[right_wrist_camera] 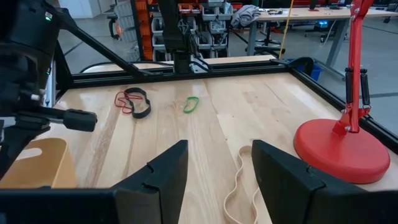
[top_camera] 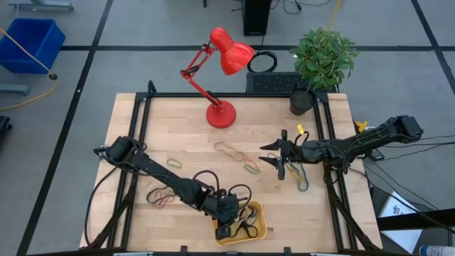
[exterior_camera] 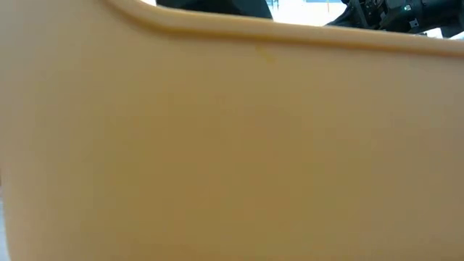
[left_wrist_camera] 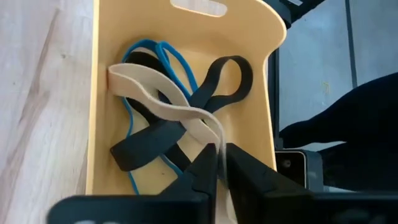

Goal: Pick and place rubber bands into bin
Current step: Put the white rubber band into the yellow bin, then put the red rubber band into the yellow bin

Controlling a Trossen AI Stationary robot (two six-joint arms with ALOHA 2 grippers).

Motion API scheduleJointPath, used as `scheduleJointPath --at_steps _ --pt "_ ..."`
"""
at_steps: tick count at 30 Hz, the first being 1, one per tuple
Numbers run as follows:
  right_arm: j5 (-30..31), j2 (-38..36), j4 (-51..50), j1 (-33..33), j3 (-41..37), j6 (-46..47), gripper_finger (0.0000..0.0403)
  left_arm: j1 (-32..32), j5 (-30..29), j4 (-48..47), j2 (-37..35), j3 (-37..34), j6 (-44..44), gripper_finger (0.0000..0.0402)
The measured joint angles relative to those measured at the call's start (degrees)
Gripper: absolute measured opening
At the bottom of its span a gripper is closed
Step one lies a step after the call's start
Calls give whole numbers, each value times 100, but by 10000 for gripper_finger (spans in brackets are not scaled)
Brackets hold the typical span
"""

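Left hand [left_wrist_camera: 216, 163]: over the bin, fingers nearly together with a cream band's end between them; whether they clench it, I cannot tell.
Bin [top_camera: 259, 226]: yellow-orange tray at the tabletop's near edge, under the left hand; its wall fills the low view.
Bands in bin: cream band [left_wrist_camera: 163, 102], blue band [left_wrist_camera: 176, 59] and black band [left_wrist_camera: 214, 87], tangled over one another.
Loose bands, left: red-and-black pair [right_wrist_camera: 134, 101] and green loop [right_wrist_camera: 191, 104], lying flat on the tabletop [top_camera: 178, 135].
Loose band, centre: tan loop [right_wrist_camera: 239, 180], near the lamp.
Lamp [top_camera: 221, 114]: red, base standing on the tabletop.
Right hand [right_wrist_camera: 214, 171]: released, fingers part open, holding nothing, above the tabletop's right half.
Plant [top_camera: 323, 57]: potted, far right corner.
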Motion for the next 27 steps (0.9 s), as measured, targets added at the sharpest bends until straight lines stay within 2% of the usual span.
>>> scheduleJointPath --at_steps 9,18,23,27 --pt "0 0 0 0 0 0 172 -4 0 37 -1 0 -5 83" --pt "0 0 -2 0 0 0 175 1 25 39 -1 0 103 85" --pt "0 0 0 0 0 0 172 50 467 -53 -242 -7 382 85" --pt "1 0 1 0 0 0 175 52 490 -628 -584 -7 608 85"
